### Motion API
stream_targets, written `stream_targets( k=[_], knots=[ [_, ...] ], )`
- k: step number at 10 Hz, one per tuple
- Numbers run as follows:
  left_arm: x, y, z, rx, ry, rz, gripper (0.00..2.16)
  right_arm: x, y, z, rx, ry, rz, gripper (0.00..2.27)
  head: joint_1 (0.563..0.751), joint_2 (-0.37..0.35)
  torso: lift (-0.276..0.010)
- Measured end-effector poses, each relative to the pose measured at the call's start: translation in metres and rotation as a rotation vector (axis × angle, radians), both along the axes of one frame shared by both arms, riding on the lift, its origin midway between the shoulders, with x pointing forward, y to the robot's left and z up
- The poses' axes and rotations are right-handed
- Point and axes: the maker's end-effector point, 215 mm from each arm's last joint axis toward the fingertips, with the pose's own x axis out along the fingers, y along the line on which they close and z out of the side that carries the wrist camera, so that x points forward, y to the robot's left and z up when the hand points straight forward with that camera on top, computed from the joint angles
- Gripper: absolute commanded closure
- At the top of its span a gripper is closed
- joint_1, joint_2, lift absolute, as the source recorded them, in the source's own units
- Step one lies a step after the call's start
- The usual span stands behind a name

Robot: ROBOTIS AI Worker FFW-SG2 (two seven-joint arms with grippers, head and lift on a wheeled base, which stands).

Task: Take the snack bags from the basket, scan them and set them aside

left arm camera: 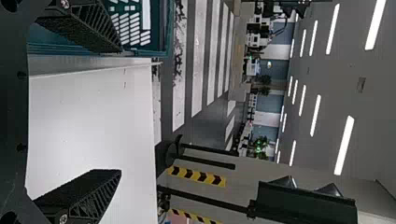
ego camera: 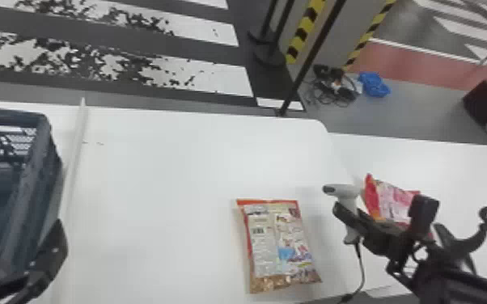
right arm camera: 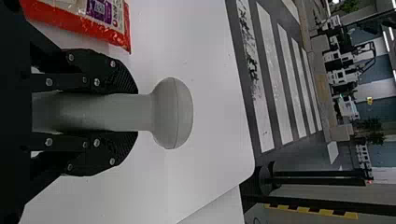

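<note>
Snack bag (ego camera: 279,242) flat on table (ego camera: 153,174), barcode up, presumably for reading. Right gripper (right arm camera: 137,112) clasps scanner (right arm camera: 173,113) by the handle, leaving its head free. Left gripper (left arm camera: 121,111), fingers wide, near basket (ego camera: 54,161). Red bag (ego camera: 394,200), partly hidden, appears set aside.

Wording and digits: none legible. Head view, lower centre: barcode (ego camera: 258,231) on the back of the snack bag (ego camera: 269,258), among small, blurred print. Head view, right: blurred print on the red bag (ego camera: 394,200). Right wrist view: purple label panel (right arm camera: 109,14) with a square code, on a red-edged bag. Head view, upper right: yellow-and-black hazard striping (ego camera: 305,32).
</note>
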Motion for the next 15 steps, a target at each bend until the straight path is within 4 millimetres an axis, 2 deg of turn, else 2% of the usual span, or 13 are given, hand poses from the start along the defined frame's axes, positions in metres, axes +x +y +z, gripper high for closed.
stream_targets(
  k=[1, 4, 6, 8, 10, 12, 13, 14, 15],
  knots=[
    [-0.001, -0.002, -0.001, 0.004, 0.002, -0.004, 0.07, 0.001, -0.011, -0.013, -0.01, 0.012, -0.005, 2.25, 0.695, -0.35, -0.075],
    [-0.002, -0.006, -0.005, 0.009, 0.008, -0.009, 0.07, 0.004, -0.026, -0.03, -0.072, -0.005, 0.028, 2.24, 0.695, -0.35, -0.075],
    [-0.003, -0.008, -0.017, 0.01, 0.025, -0.011, 0.07, 0.005, -0.032, -0.034, -0.097, -0.02, 0.046, 2.08, 0.695, -0.35, -0.075],
    [-0.004, -0.011, -0.016, 0.004, 0.022, -0.018, 0.07, 0.002, -0.031, -0.037, -0.089, -0.014, 0.057, 1.16, 0.695, -0.35, -0.075],
    [-0.005, -0.014, -0.014, -0.001, 0.018, -0.024, 0.07, -0.004, -0.031, -0.042, -0.088, -0.004, 0.055, 0.95, 0.695, -0.35, -0.075],
    [-0.007, -0.015, -0.009, -0.008, -0.001, -0.026, 0.07, -0.008, -0.032, -0.046, -0.089, 0.001, 0.054, 0.94, 0.695, -0.35, -0.075],
    [-0.008, -0.015, -0.007, -0.01, -0.006, -0.027, 0.07, -0.009, -0.032, -0.047, -0.089, 0.003, 0.053, 0.63, 0.695, -0.35, -0.075],
    [-0.008, -0.015, -0.007, -0.01, -0.007, -0.027, 0.07, -0.01, -0.032, -0.048, -0.091, 0.006, 0.054, 0.14, 0.695, -0.35, -0.075],
    [-0.009, -0.015, -0.005, -0.012, -0.009, -0.028, 0.07, -0.011, -0.032, -0.049, -0.093, 0.007, 0.055, 0.03, 0.695, -0.35, -0.075]
  ],
)
